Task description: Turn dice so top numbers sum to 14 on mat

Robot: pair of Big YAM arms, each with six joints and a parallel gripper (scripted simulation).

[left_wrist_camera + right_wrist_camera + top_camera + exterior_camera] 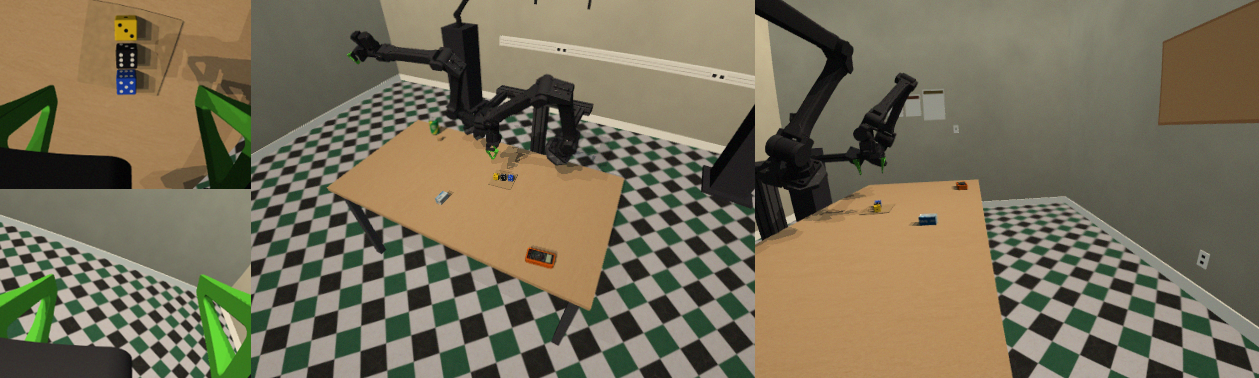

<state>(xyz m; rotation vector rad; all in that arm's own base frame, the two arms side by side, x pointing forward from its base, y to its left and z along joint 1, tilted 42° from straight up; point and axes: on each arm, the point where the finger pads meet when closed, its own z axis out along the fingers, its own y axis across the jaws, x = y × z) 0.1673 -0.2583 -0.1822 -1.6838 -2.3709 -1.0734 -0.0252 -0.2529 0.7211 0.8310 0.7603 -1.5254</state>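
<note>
Three dice stand in a row on the thin tan mat, which also shows in the top view. The yellow die shows three on top, the black die shows six, and the blue die shows five. All three sit flat and inside the mat's edges. They appear in the top view as the yellow die, black die and blue die. My left gripper hangs open and empty above the mat. My right gripper is open and empty, raised high off the table's far left.
A small blue box lies left of the mat. An orange meter lies near the table's front right edge. A green object stands at the table's back left corner.
</note>
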